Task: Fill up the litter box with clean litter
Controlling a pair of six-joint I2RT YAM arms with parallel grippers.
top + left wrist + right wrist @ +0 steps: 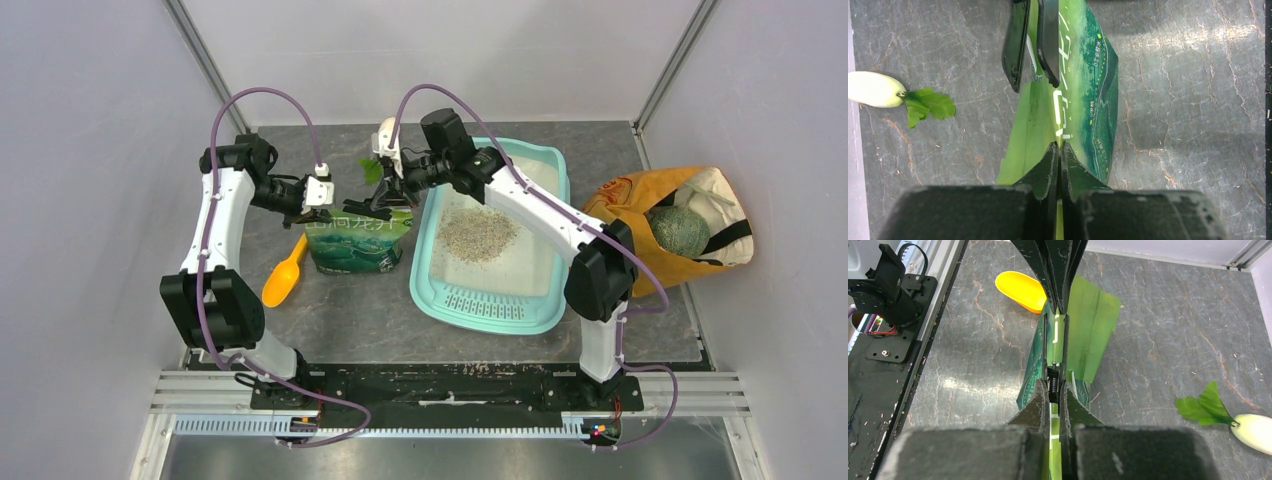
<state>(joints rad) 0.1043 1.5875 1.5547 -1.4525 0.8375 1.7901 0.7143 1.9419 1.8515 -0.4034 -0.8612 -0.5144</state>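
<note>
**Left gripper pinches the pouch top, right holds a clip**

The right gripper is clenched on a black clip, and the left gripper (1059,150) on the top edge of the green pouch (360,245). It stands just left of the litter box (545,165), where a small pile of litter (478,232) lies mid-basin. Whether the pouch mouth is open, I can't tell. To pour well, lift level, carry it right past the rim, then tip slowly with the pinch firm.

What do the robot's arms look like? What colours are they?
The left arm and the right arm have white links with chunky black joints. A purple cable loops along each. The left pincer and the right pincer each have two flat black fingers.
</note>
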